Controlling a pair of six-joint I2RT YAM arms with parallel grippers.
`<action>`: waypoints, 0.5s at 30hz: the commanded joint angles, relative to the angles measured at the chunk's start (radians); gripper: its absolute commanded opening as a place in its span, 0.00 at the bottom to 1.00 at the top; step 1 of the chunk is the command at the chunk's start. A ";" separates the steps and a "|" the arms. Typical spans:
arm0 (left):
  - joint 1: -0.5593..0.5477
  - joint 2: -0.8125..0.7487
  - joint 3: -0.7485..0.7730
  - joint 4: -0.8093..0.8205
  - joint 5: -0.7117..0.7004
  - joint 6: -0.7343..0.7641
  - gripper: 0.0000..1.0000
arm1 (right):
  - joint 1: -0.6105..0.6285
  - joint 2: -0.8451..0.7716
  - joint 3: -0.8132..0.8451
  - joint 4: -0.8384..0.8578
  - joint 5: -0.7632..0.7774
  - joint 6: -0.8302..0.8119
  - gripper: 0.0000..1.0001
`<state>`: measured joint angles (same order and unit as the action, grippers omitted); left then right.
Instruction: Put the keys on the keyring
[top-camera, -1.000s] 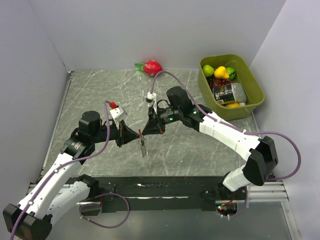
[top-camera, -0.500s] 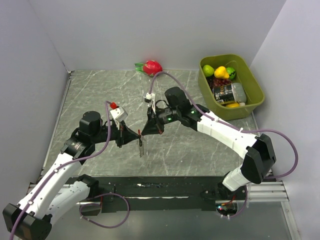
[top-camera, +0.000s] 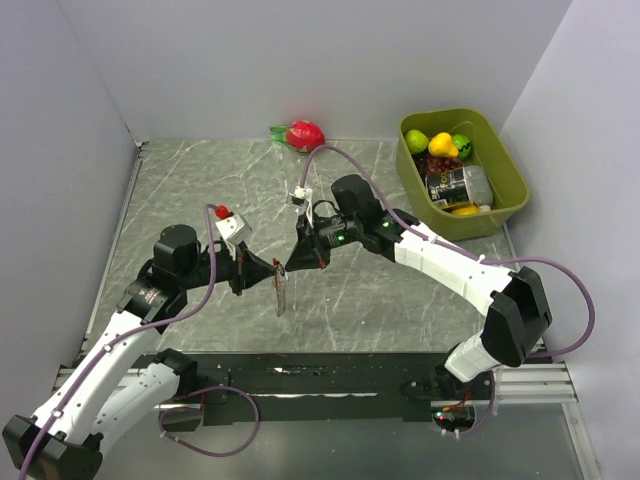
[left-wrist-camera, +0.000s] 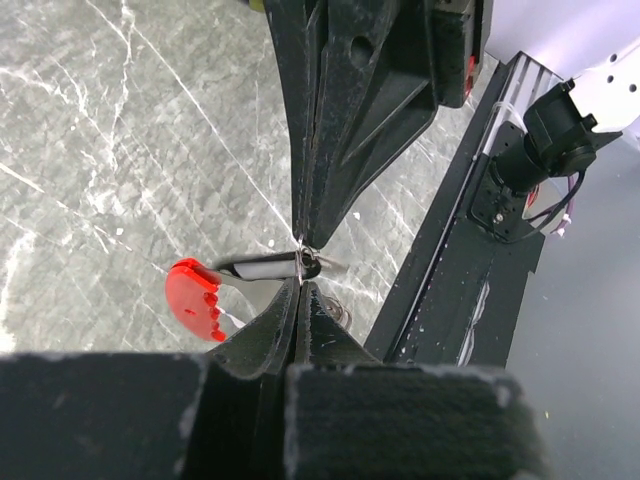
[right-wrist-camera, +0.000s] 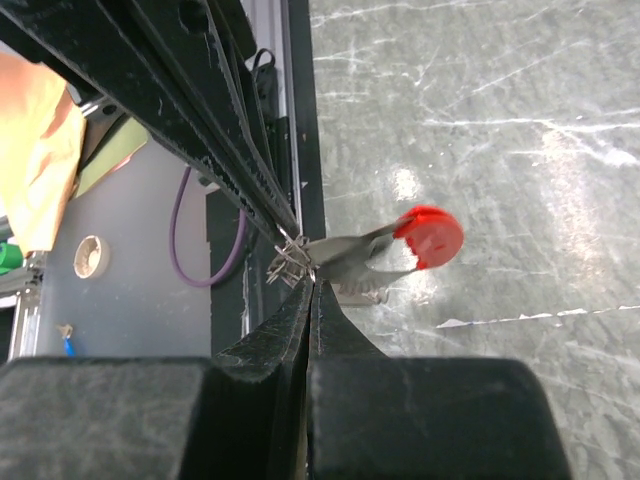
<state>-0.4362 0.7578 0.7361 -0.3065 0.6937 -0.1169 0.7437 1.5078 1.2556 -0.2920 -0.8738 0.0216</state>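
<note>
Above the middle of the table my two grippers meet tip to tip. The keyring (top-camera: 281, 297) hangs just below them as a short silvery strip. The left wrist view shows its red rounded end (left-wrist-camera: 192, 298) and silvery shaft (left-wrist-camera: 262, 267). My left gripper (left-wrist-camera: 299, 285) is shut on the thin wire at the shaft's end. In the right wrist view my right gripper (right-wrist-camera: 313, 283) is shut on the same wire bunch (right-wrist-camera: 289, 262), with the red end (right-wrist-camera: 430, 235) beyond it. I cannot pick out separate keys in the bunch. From above, the left gripper (top-camera: 277, 273) and right gripper (top-camera: 289, 267) almost touch.
A green bin (top-camera: 511, 192) with fruit and a can stands at the back right. A red dragon fruit (top-camera: 304, 133) lies by the back wall. Grey walls close in left, right and behind. A black rail (top-camera: 330, 372) runs along the near edge.
The left arm has drawn slightly back to the left, and the hanging keyring has swung a little leftward. Both grippers stay shut at the same meeting point.
</note>
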 joint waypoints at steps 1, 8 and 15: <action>-0.006 -0.028 0.040 0.056 0.003 -0.006 0.01 | -0.009 0.006 0.001 0.040 -0.034 -0.011 0.00; -0.006 -0.046 0.036 0.086 -0.002 -0.027 0.01 | -0.007 0.008 0.004 0.024 -0.096 -0.060 0.00; -0.006 -0.058 0.025 0.141 0.006 -0.076 0.01 | -0.015 -0.078 -0.067 0.074 -0.085 -0.092 0.44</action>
<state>-0.4385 0.7246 0.7361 -0.2722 0.6907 -0.1493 0.7414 1.5055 1.2366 -0.2726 -0.9546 -0.0326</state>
